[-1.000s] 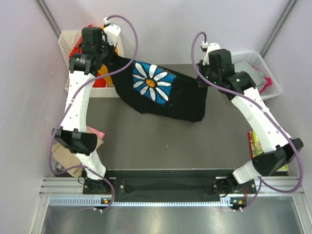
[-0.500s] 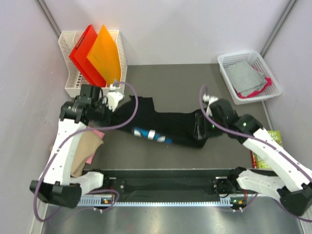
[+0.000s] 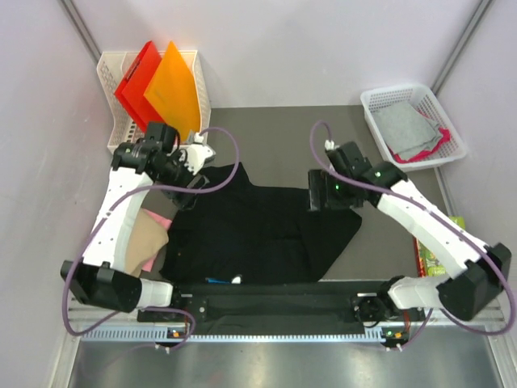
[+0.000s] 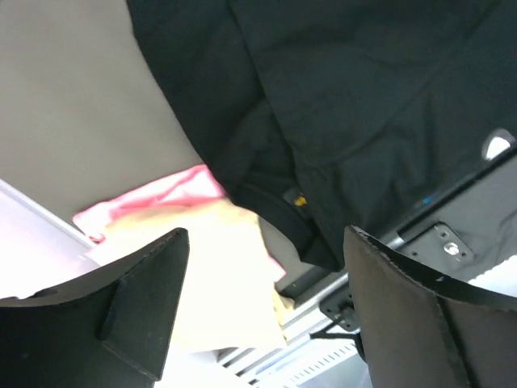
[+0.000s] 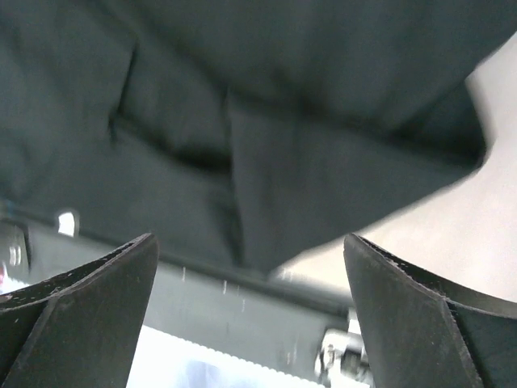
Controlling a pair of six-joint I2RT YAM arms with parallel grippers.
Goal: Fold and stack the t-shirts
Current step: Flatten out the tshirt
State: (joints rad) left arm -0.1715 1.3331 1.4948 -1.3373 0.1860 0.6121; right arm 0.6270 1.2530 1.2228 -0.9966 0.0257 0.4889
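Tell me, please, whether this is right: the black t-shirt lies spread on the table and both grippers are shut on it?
Not quite: the black t-shirt does lie spread on the table, but the left gripper and right gripper are open, not shut on it. Each wrist view shows the jaws wide apart with nothing between them.

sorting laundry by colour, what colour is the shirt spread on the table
The shirt is black, shown best in the top external view.
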